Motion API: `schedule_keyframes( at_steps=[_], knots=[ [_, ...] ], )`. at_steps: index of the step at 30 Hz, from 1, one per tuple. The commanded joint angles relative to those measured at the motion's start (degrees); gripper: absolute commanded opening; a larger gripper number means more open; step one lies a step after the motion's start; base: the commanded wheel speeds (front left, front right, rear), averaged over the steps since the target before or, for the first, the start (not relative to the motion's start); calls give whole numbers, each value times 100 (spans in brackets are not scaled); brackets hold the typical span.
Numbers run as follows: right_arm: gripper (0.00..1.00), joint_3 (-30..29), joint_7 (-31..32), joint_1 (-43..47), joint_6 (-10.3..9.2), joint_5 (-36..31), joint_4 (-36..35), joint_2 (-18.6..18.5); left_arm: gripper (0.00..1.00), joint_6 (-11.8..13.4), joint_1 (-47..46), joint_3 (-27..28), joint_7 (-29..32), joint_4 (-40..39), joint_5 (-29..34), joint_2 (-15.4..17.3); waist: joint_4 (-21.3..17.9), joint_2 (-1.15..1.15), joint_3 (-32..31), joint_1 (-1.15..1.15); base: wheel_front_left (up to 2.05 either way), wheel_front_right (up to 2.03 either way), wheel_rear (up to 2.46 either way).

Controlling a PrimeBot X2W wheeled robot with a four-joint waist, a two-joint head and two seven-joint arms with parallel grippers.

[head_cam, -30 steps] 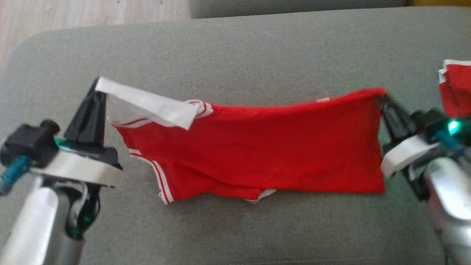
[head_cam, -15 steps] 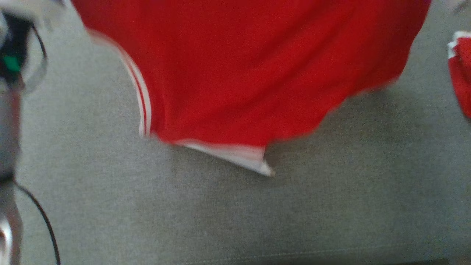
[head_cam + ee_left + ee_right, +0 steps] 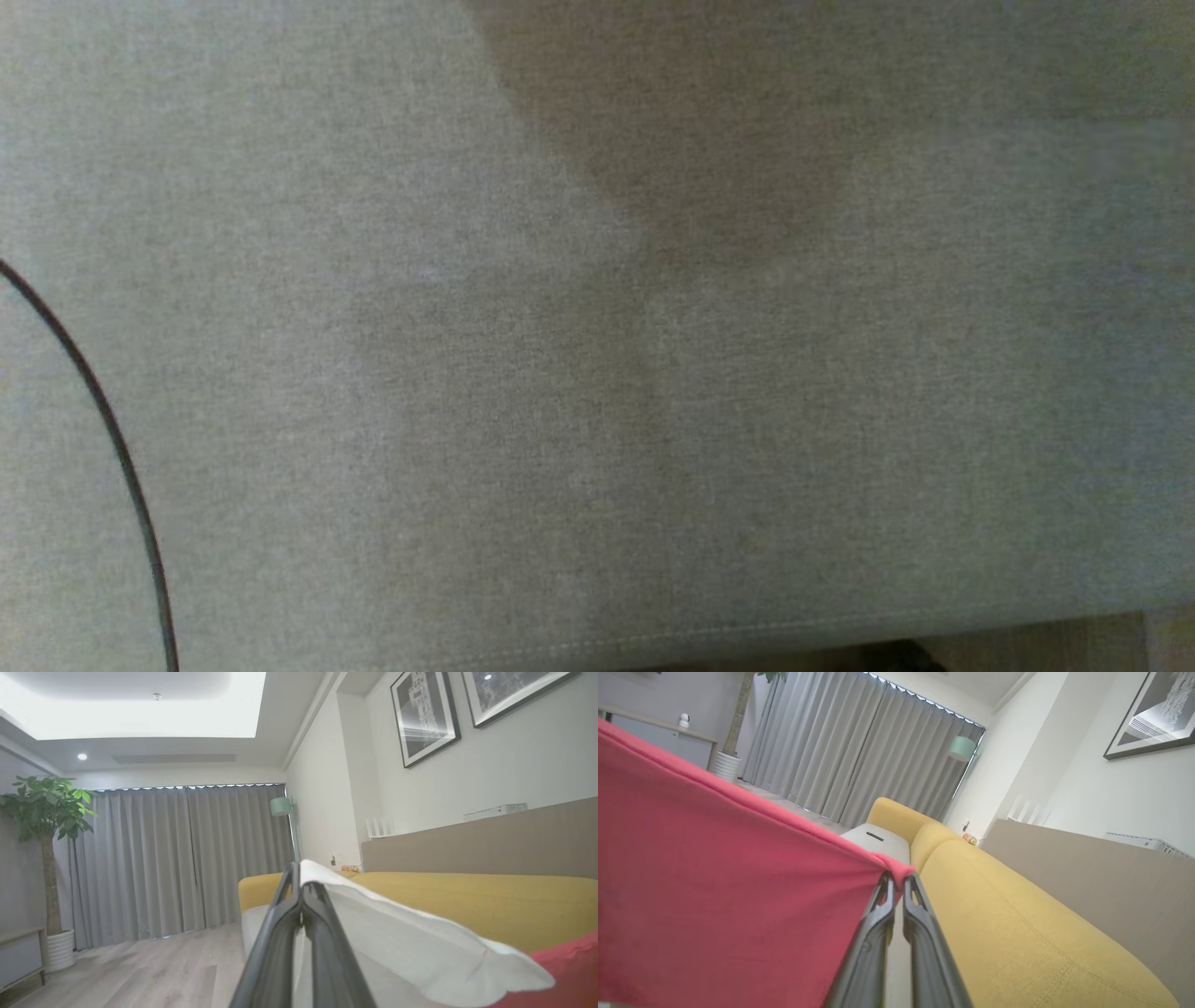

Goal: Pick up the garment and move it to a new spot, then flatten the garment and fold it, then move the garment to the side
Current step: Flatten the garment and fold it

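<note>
– Head cam has swung down since a sec ago. Then the garment hung between both grippers; now you look at grey cushion, w/ a dark cable at left and a soft shadow top centre. That's the camera moving, not the cushion.

– OK. Where's the garment rel. to the grippers?

– Left wrist view: your left gripper is pinched tight on the white edge of the garment. The cloth runs off right, w/ red at the lower corner. The yellow sofa sits beyond, so I judge it's held up off the cushion.

– Right wrist view?

– Right gripper is clamped on a red corner of the garment. The cloth fans out left and is taut along the top edge.

– So what's the step?

– Imo you're swinging it up and out to flatten it. Keep both grips closed and the arms apart so the top edge stays taut. Lower both sides evenly and let the hem touch first, then draw back to lay it flat. Don't release one side early or it'll bunch.
</note>
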Motion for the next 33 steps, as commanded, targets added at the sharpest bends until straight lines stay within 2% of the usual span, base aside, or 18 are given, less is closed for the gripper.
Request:
schedule_keyframes(
  at_steps=[1,4,7,14,20,25,28,33],
  knots=[
    [0,10,-105,-82,37,-24,-28,-2,0,-32,-153,43,-43,-74,30,241,40,0,108,-1,0,0,0],
    [0,86,-320,73,37,45,318,46,0,-33,110,-70,-87,-30,-90,187,105,0,185,-1,0,0,0],
    [0,113,-499,369,37,140,631,64,0,-33,693,-131,-91,-352,-219,229,177,0,221,-1,0,0,0],
    [0,43,-769,1612,37,512,961,199,0,-33,3001,122,-93,-1517,-388,367,299,0,-125,-1,0,0,0],
    [0,-63,-806,3153,37,632,446,299,0,-24,5651,751,-93,-2505,-427,346,180,0,-764,-1,0,0,0],
    [0,-571,-808,4580,37,497,-204,389,0,-2,7545,1284,-94,-3022,-484,-18,115,0,-1292,-1,0,0,0],
    [0,-889,-808,5344,37,289,-603,445,0,-10,8267,1478,-94,-3149,-521,-254,69,0,-1575,-1,0,0,0],
    [0,-1279,-808,6234,37,-14,-1020,564,0,-18,8935,1608,-94,-3343,-409,-511,49,0,-1940,-1,0,0,0]
  ],
)
